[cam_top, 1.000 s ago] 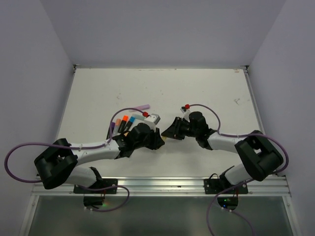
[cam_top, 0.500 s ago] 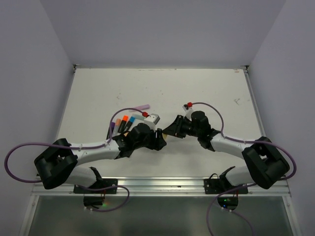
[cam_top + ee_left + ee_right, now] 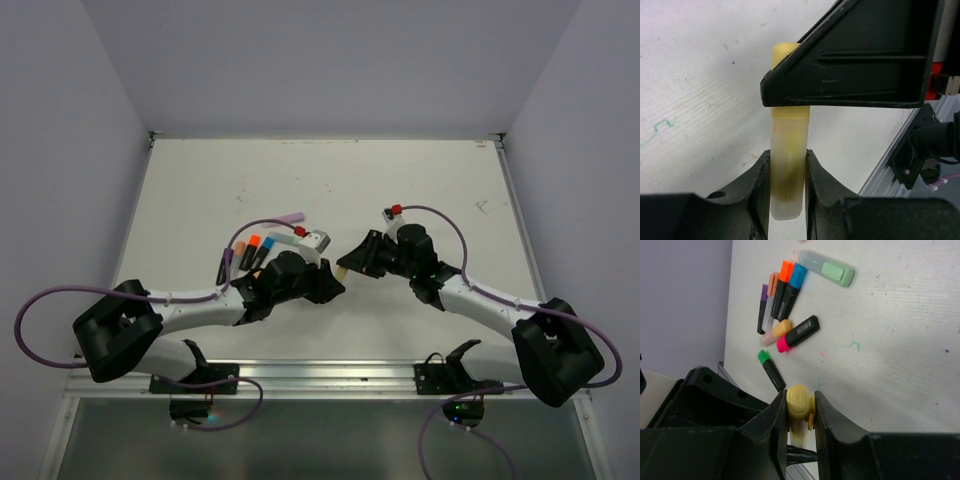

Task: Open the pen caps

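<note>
The two arms meet over the middle of the tabletop [image 3: 430, 190] and hold one yellow pen [image 3: 787, 150] between them, lifted above the surface. The left end effector [image 3: 787, 159] is closed narrowly on the lower part of the barrel, one finger on each side. The right end effector [image 3: 800, 396] is closed in the same narrow way on the yellow cap [image 3: 799, 404], whose rounded end shows between its fingers. In the left wrist view the right one crosses over the upper part of the pen.

I think this grip is chosen so that one arm keeps the barrel fixed while the other pulls the cap straight off along the pen. The cap looks seated on the barrel; I see no gap, so the pull seems not yet finished.

The other pens [image 3: 785, 300] lie in a loose group on the tabletop behind the left arm, with orange, blue, purple, pink and green ends, and a mint one [image 3: 827, 269] apart from them. Whether they are capped I cannot tell.
</note>
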